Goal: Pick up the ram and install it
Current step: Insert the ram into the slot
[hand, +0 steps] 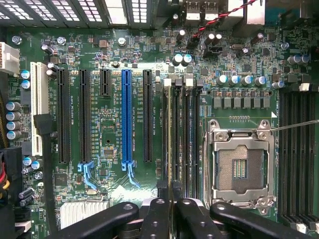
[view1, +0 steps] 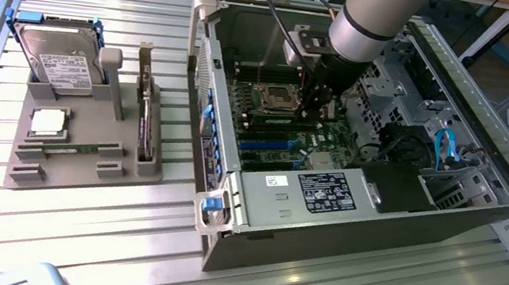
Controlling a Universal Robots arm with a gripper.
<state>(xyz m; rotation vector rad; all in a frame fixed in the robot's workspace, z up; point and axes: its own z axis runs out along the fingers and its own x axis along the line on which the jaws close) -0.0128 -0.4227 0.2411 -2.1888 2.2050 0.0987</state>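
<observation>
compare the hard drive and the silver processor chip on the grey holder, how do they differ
The hard drive is much the larger, a rectangular block; the processor chip is a small square. The hard drive stands propped up, leaning back in its cradle, while the processor chip lies flat in a recess. The hard drive has blue rails on its sides; the processor chip has none. Both sit on the grey holder, at the exterior view's left.

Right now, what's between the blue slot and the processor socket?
In the wrist view, a black expansion slot, then a bank of black memory slots, lie between the blue slot and the empty processor socket.
</observation>
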